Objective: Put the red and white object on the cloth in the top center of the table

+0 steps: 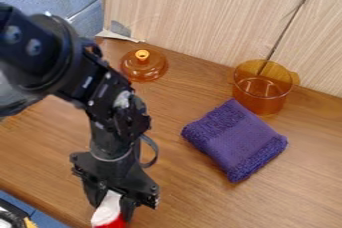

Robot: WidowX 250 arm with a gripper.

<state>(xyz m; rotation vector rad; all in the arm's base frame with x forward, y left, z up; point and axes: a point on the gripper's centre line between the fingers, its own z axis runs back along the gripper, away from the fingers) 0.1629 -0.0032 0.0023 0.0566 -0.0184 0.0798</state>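
Observation:
The black gripper (112,203) hangs low at the bottom left of the camera view, over the front part of the table. Between its fingers is the upper, white part of the red and white object (107,211), whose red lower end runs to the view's bottom edge. The fingers are shut on it. To the right and farther back, a folded purple cloth (235,140) lies on the wooden table (187,192), apart from the gripper.
A transparent amber pot (262,97) stands just behind the cloth, near the wooden back wall. An amber lid (143,65) with a knob lies at the back left. The table's front edge slants across the lower left, with dark items beyond it.

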